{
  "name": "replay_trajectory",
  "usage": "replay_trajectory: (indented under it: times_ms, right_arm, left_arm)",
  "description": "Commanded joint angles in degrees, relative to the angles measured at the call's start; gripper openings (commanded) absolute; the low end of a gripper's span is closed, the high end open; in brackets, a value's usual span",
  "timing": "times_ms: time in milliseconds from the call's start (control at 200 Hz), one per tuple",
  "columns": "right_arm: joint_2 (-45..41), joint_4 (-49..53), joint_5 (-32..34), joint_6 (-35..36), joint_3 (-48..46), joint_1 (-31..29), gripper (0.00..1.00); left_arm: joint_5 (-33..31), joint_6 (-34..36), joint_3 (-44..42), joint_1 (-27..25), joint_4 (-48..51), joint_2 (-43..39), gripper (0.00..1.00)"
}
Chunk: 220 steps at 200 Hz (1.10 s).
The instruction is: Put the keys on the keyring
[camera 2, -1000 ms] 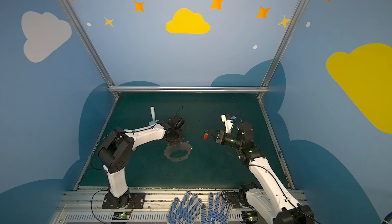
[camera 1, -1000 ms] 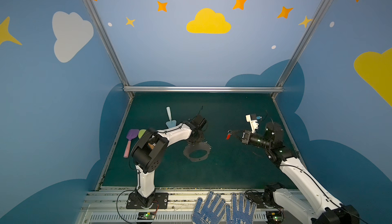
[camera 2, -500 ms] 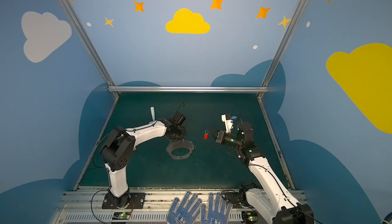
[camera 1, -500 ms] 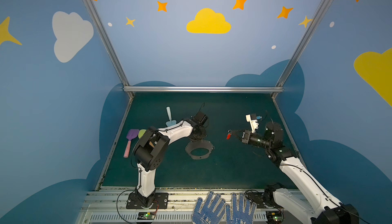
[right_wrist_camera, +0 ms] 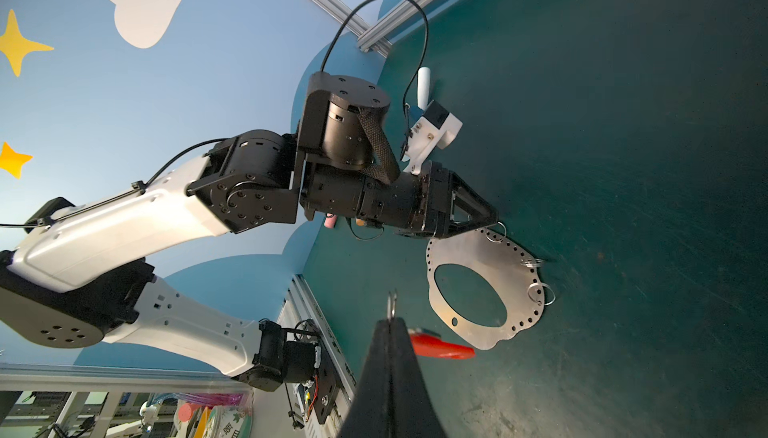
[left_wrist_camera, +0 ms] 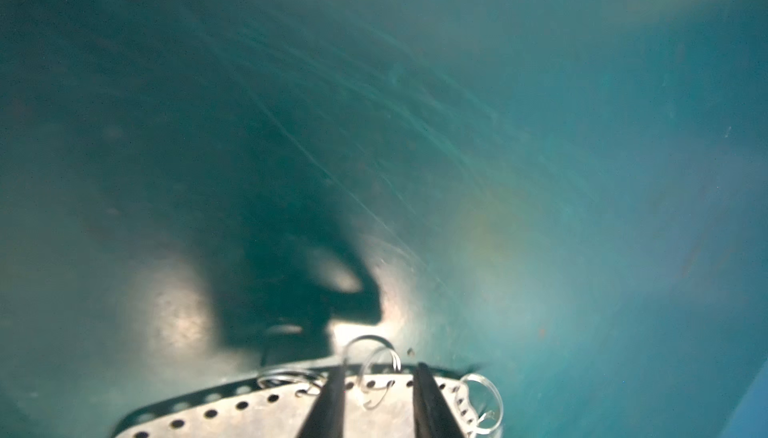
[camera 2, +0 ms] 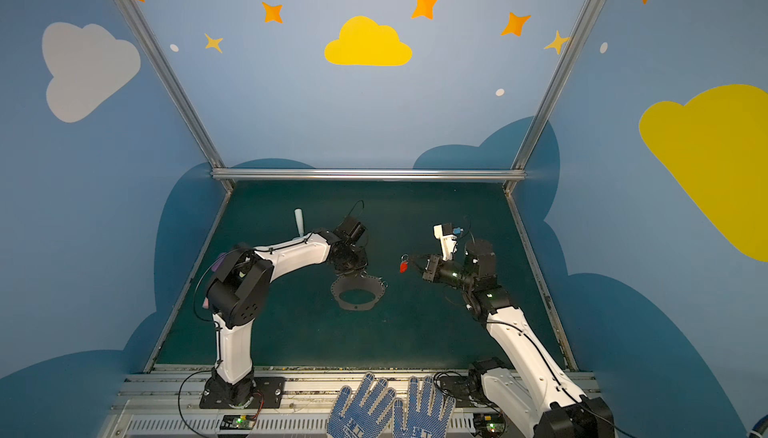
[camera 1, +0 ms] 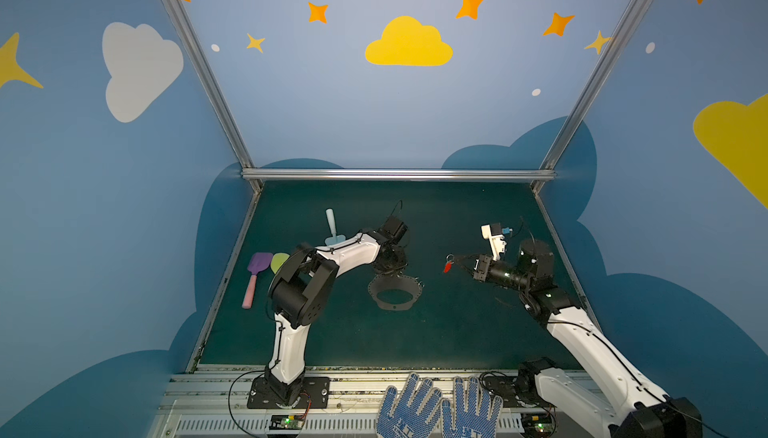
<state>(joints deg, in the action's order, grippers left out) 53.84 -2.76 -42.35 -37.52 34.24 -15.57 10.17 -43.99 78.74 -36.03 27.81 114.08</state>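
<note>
My right pincer (right_wrist_camera: 390, 324) is pinched shut on the red key (right_wrist_camera: 440, 346), hovering right-edge side of the keyring (right_wrist_camera: 478, 249), which lies flat mid desk (camera 1: 415, 216), while my nearer left pincer (left_wrist_camera: 380, 369) straddles its far-rim wire ring (left_wrist_camera: 376, 373), jaws apart.

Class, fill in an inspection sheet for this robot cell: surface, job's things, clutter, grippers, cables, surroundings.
Surface: dark green mat, scratched.
Job's things: red-headed key held off the mat; grey keyring plate flat on the mat, wire rings at its rim.
Clutter: pastel toy shovels at left; blue-dotted gloves on the front rail.
Grippers: right gripper shut on the key; left gripper fingers apart at the plate's far edge.
Cables: black cable loops above the left gripper.
Surroundings: blue walls with clouds and stars.
</note>
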Motion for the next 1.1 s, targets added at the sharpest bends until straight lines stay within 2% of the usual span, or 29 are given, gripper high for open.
replay_trajectory:
  times_ms: [0, 230, 506, 676, 991, 1097]
  right_arm:
    - [0.21, -1.69, 0.43, -0.23, -0.23, 0.14, 0.00]
    - [0.10, -1.80, 0.25, -0.27, -0.31, 0.02, 0.00]
    - [-0.80, -1.68, 0.25, -0.24, -0.66, 0.17, 0.00]
    - [-1.02, -1.56, 0.25, -0.18, -0.67, 0.13, 0.00]
    - [-2.52, -0.23, 0.61, 0.48, -0.97, 0.16, 0.00]
    - [-2.43, -0.53, 0.60, 0.20, -1.10, 0.10, 0.00]
  left_arm:
    - [-2.59, 0.92, -0.55, -1.44, 1.98, -2.84, 0.37]
    - [-1.90, -1.63, -2.56, -2.55, 1.25, -2.46, 0.36]
    - [-6.58, -4.10, -5.78, -3.37, -0.19, -5.46, 0.41]
    - [-5.27, -3.83, -4.25, -3.34, -0.85, -3.43, 0.35]
    - [-5.22, -2.39, -0.68, -3.34, 0.51, -0.82, 0.37]
    - [-5.34, -1.47, 0.65, -3.31, 1.41, 0.26, 0.33]
